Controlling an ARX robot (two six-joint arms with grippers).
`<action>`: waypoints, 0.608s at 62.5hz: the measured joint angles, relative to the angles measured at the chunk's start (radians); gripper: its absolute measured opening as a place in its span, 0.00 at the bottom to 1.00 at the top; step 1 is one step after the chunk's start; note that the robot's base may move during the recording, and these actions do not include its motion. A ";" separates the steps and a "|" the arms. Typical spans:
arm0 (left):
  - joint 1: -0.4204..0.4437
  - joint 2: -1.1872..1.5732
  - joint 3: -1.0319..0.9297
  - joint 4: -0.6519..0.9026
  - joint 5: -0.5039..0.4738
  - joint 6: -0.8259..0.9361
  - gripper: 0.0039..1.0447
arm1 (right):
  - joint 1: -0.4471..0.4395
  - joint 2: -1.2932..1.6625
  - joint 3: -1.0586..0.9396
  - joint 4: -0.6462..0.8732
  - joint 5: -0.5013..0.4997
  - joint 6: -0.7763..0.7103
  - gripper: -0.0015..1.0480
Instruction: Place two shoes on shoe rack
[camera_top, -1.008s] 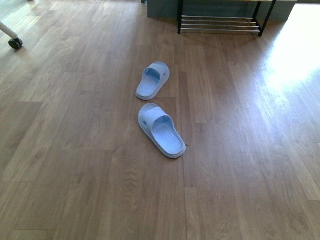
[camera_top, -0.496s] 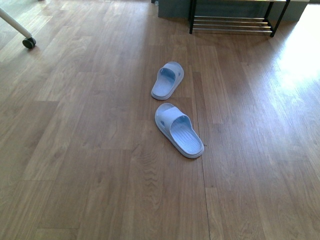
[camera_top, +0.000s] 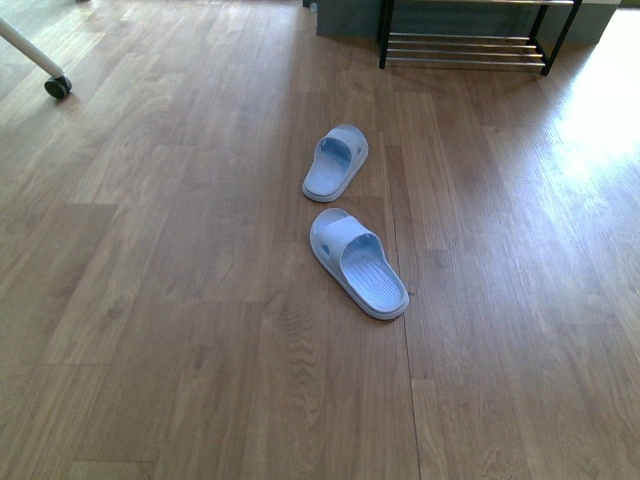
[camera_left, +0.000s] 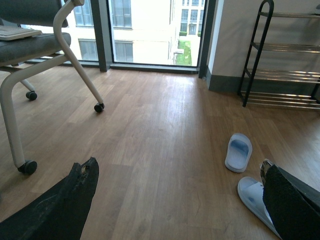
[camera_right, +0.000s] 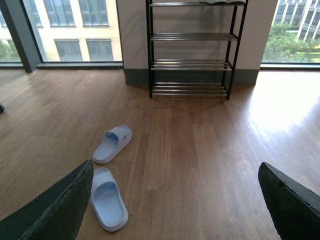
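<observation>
Two pale blue slide sandals lie on the wooden floor, one behind the other. The near shoe (camera_top: 357, 263) points toward the rack at a slant; the far shoe (camera_top: 336, 162) lies just beyond it. The shoe rack (camera_top: 463, 48), black frames with silver bars, stands against the far wall. The shoes also show in the left wrist view (camera_left: 238, 152) (camera_left: 255, 199) and in the right wrist view (camera_right: 113, 143) (camera_right: 107, 205), and the rack shows there too (camera_right: 190, 50). My left gripper (camera_left: 177, 170) is open above bare floor left of the shoes. My right gripper (camera_right: 176, 172) is open above floor right of them. Neither arm shows in the front view.
An office chair with white legs and castors (camera_left: 99, 107) stands to the left; one castor shows in the front view (camera_top: 57, 87). Large windows and a grey skirting run along the far wall. Bright sunlight falls on the floor at the right (camera_top: 600, 120).
The whole front view has shifted: shoes and rack now sit further right in the picture than a second ago. The shoes have not moved relative to each other.
</observation>
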 joint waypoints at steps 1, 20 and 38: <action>0.000 0.000 0.000 0.000 0.000 0.000 0.91 | 0.000 0.000 0.000 0.000 0.000 0.000 0.91; 0.000 0.000 0.000 0.000 -0.001 0.000 0.91 | 0.000 0.000 0.000 0.000 -0.003 0.000 0.91; 0.000 0.000 0.000 0.000 0.002 0.000 0.91 | 0.000 0.000 0.000 0.000 0.002 0.000 0.91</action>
